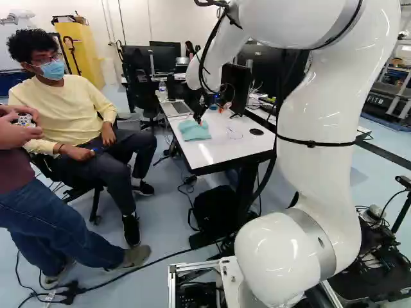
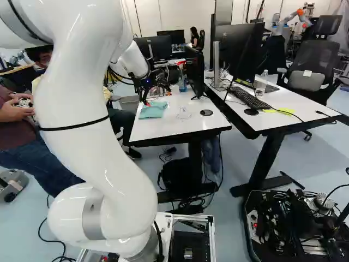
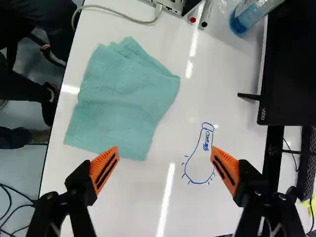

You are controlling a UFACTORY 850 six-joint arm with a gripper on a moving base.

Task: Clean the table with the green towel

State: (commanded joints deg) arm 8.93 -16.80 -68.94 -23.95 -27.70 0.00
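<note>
My gripper (image 2: 145, 98) hangs over the white table (image 2: 163, 129), close to the green towel (image 2: 153, 109). In the wrist view the gripper (image 3: 164, 168) stands wide open with nothing between its orange pads. The towel (image 3: 123, 98), folded and flat, lies ahead of the fingers and toward one side; its near edge is beside one fingertip. A blue drawing of a bulb shape (image 3: 199, 157) is on the tabletop (image 3: 143, 197), close to the other fingertip.
A monitor (image 3: 291, 64) stands along one side of the table, with a spray bottle (image 2: 182, 79) behind the towel. People sit and stand left of the table. A second desk (image 2: 283, 117) adjoins at the right. Another robot (image 2: 289, 22) stands far back.
</note>
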